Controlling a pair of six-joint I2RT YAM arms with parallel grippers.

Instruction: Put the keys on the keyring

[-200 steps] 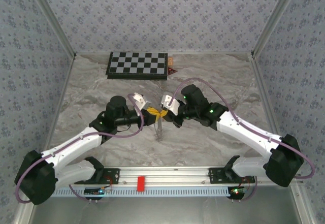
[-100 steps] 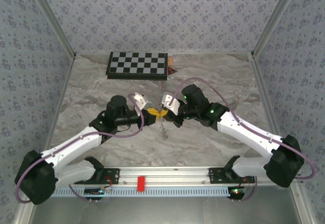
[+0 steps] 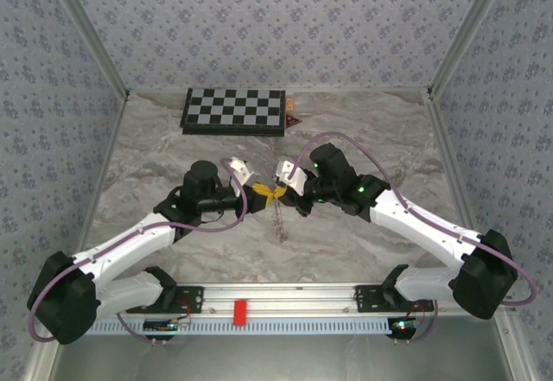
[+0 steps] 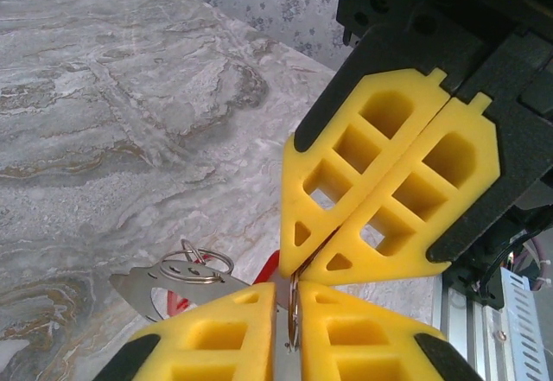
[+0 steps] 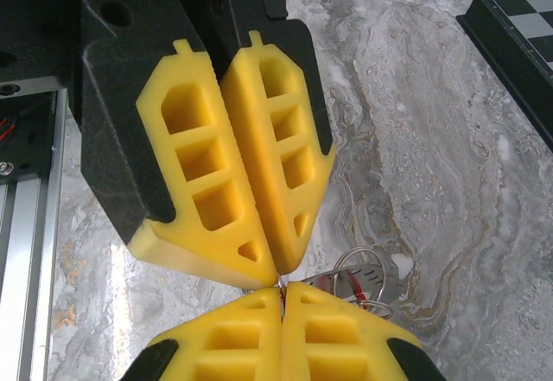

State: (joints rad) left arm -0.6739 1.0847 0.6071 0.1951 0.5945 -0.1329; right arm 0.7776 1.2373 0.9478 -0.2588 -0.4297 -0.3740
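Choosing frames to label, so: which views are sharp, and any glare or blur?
Top external: even light, dangling tag tiny and faint. Left wrist: keyring crisp in the left hand. Right wrist: right hand crisp, glare on table.

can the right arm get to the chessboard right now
Probably: bare table lies between the right fingers and the chessboard. But they are shut, tip to tip with the left fingers pinching the keyring, so leaving would interrupt that.

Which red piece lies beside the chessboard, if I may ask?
The small dark-red triangle right of the chessboard; the red block sits on the near rail.
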